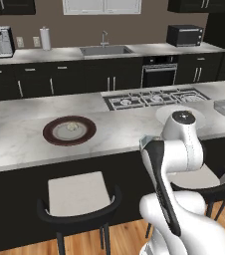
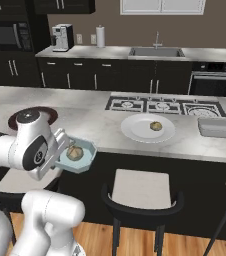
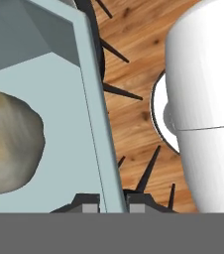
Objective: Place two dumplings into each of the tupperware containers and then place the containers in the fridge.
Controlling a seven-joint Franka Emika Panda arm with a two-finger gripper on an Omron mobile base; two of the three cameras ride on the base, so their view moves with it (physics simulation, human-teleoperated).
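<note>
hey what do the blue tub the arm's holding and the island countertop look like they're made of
Light blue tub: probably plastic, matte and opaque, with thin molded walls; the gripper pinches its wall. Island countertop: looks like polished marble or similar stone, pale with grey veining. Everything is rendered, so that's appearance only.

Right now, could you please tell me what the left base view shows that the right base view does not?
Left base view: a dumpling lying on the dark-rimmed plate. Right base view: the claw shut on the light blue container with a second dumpling inside, and a third dumpling on the white plate. Both: the clear container, cooktop and sink.
</note>
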